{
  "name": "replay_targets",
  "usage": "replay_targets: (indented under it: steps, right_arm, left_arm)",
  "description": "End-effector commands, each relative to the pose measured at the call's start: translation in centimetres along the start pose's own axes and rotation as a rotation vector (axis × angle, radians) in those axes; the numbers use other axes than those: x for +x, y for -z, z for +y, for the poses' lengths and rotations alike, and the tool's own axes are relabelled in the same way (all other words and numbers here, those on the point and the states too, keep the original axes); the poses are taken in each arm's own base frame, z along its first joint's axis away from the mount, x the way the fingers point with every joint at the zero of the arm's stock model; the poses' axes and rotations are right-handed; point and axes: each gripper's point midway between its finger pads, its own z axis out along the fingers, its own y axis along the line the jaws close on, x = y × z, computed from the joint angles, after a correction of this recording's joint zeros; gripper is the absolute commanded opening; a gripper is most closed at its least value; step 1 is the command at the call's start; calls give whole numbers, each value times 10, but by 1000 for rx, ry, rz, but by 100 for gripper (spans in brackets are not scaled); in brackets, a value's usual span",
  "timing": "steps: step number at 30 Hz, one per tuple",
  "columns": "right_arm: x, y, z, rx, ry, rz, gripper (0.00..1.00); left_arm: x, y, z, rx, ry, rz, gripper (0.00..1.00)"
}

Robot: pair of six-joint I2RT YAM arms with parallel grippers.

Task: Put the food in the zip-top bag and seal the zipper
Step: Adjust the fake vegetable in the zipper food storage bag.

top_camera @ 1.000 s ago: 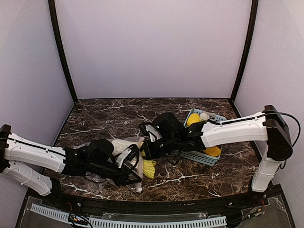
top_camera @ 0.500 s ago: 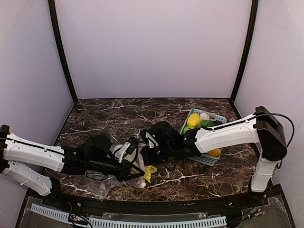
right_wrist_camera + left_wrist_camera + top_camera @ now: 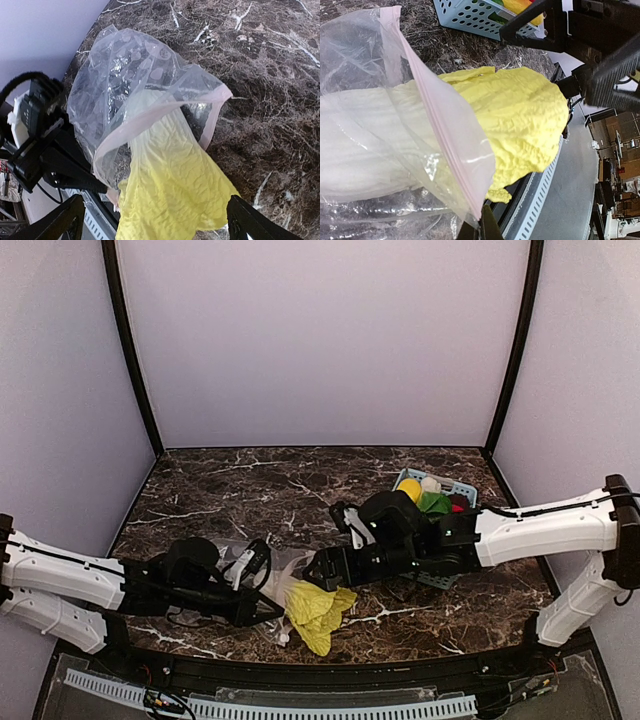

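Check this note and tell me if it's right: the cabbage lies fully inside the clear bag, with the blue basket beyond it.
Wrong in one respect. The cabbage is only partly inside the bag: its yellow leafy end sticks out past the pink strip, as the left wrist view shows. The blue basket does lie beyond it.

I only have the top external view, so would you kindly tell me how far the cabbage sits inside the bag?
Observer: The left wrist view shows the napa cabbage with its pale stalk end inside the zip-top bag and its yellow leaves sticking out past the zipper.
Operator: Is anything gripping the leaves?
Observer: No, the right wrist view shows the right hand open wide over them.
Operator: Who holds the bag?
Observer: The left hand is shut on its mouth edge.
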Motion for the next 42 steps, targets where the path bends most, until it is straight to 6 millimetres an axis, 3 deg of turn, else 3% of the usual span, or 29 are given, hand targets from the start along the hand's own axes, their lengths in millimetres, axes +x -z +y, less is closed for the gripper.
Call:
replay_targets:
  steps: [1, 11, 22, 25, 33, 42]
  right_arm:
    - [29, -1, -17, 47, 45, 49, 99]
    - [61, -18, -32, 1, 103, 92, 99]
    - [47, -43, -26, -48, 202, -5, 98]
    - [46, -51, -23, -68, 220, -15, 94]
    - [50, -66, -23, -97, 233, -13, 66]
    - [36, -58, 10, -269, 227, -89, 11]
  left_arm:
    - [1, 3, 4, -5, 10, 2, 1]
    - [0, 0, 2, 7, 9, 18, 1]
    - [2, -3, -8, 54, -8, 52, 1]
    - [2, -4, -9, 57, -11, 62, 1]
    - [2, -5, -12, 69, -14, 73, 1]
    - [3, -7, -13, 84, -12, 79, 1]
